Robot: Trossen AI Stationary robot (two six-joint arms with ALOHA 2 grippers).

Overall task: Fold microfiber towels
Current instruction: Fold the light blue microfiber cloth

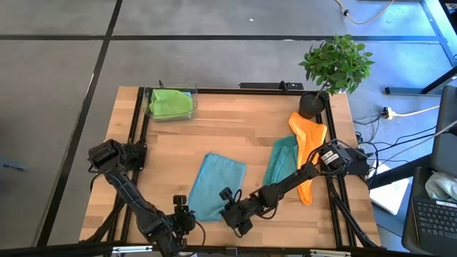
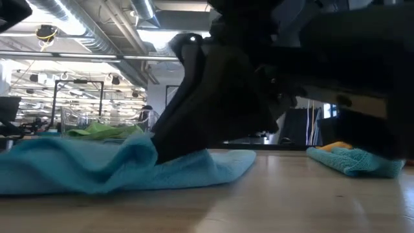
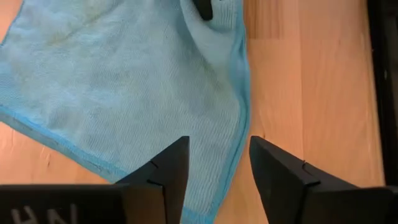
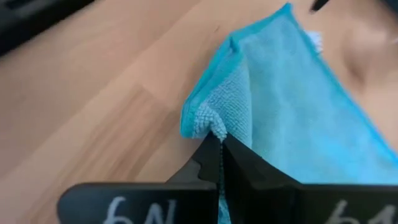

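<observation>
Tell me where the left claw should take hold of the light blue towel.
Probably the near corner of the light blue towel, which lies flat under the open left claw. Come straight down with one finger on each side of the hemmed edge. The right claw is shut on the other near corner, so this grip would match it.

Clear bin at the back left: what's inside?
The clear bin holds a lime green towel, bunched up and filling most of it, and something blue at the back right. The blue thing is mostly covered by that towel, but it is likely a second cloth peeking out from under it.
</observation>
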